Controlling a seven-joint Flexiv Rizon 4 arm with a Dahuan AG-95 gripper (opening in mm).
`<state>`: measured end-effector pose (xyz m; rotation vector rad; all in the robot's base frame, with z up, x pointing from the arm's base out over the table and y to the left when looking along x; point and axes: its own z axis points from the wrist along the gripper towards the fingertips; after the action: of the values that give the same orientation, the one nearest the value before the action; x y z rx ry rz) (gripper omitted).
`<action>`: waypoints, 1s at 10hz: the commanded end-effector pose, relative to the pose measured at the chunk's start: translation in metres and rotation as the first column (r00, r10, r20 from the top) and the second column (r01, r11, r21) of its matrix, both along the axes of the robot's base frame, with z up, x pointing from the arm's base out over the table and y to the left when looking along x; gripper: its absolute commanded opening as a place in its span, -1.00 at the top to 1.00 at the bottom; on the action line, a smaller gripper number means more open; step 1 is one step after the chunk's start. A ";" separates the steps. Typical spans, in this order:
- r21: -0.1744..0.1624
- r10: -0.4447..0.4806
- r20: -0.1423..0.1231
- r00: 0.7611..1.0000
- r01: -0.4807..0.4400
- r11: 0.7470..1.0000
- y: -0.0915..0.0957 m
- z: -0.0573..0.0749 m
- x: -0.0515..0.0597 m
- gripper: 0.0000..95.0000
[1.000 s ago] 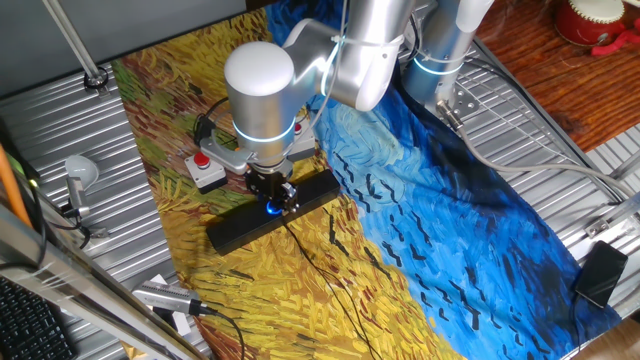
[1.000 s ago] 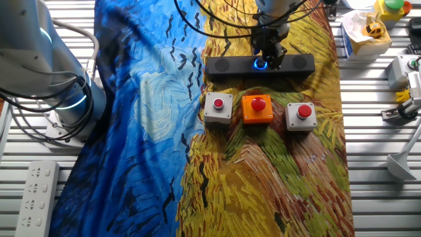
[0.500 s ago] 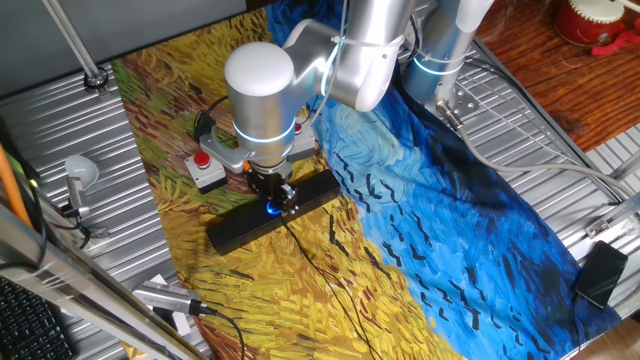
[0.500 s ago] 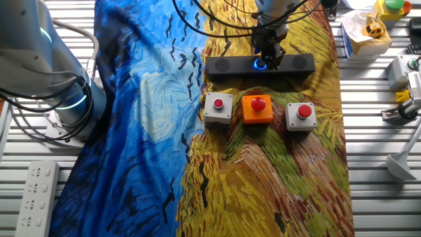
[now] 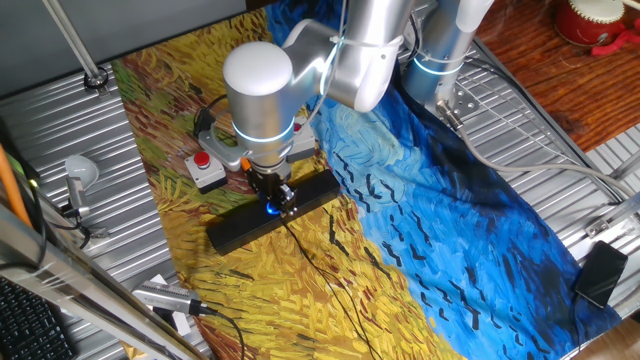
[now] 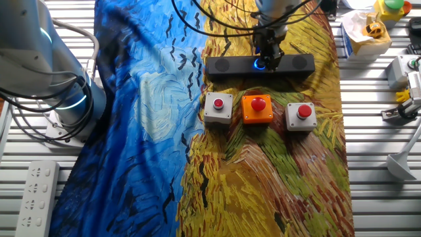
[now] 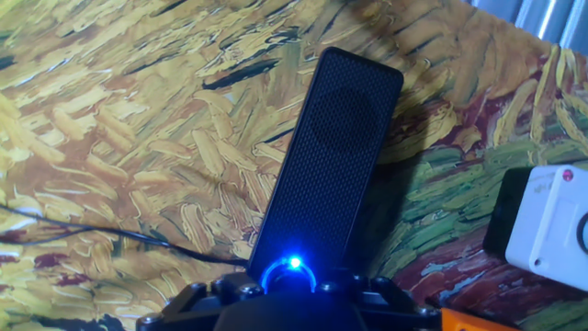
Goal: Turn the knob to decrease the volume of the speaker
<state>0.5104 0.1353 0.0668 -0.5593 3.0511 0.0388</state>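
We see the gripper (image 6: 269, 58) down on the knob (image 6: 260, 64) at the middle of the speaker (image 6: 227, 66), which lies across the painted cloth (image 6: 164, 118) just behind the row of three button boxes (image 6: 257, 109). In the hand view the fingers (image 7: 207, 299) sit on either side of the blue ring of the knob (image 7: 288, 272), narrowly parted. We cannot tell from any view whether they actually press on it. The arm (image 5: 262, 85) stands upright over the speaker (image 5: 235, 230).
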 end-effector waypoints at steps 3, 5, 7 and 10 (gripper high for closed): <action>0.005 -0.016 0.001 1.000 0.016 1.000 0.000 -0.003 0.000 0.20; 0.005 -0.026 -0.002 1.000 0.026 1.000 0.000 -0.003 0.000 0.20; 0.005 -0.032 -0.003 0.999 0.032 0.999 0.000 -0.004 0.000 0.20; 0.006 -0.033 -0.003 0.999 0.033 0.999 0.000 -0.004 0.000 0.20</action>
<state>0.5102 0.1355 0.0633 -0.5078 3.0616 0.0485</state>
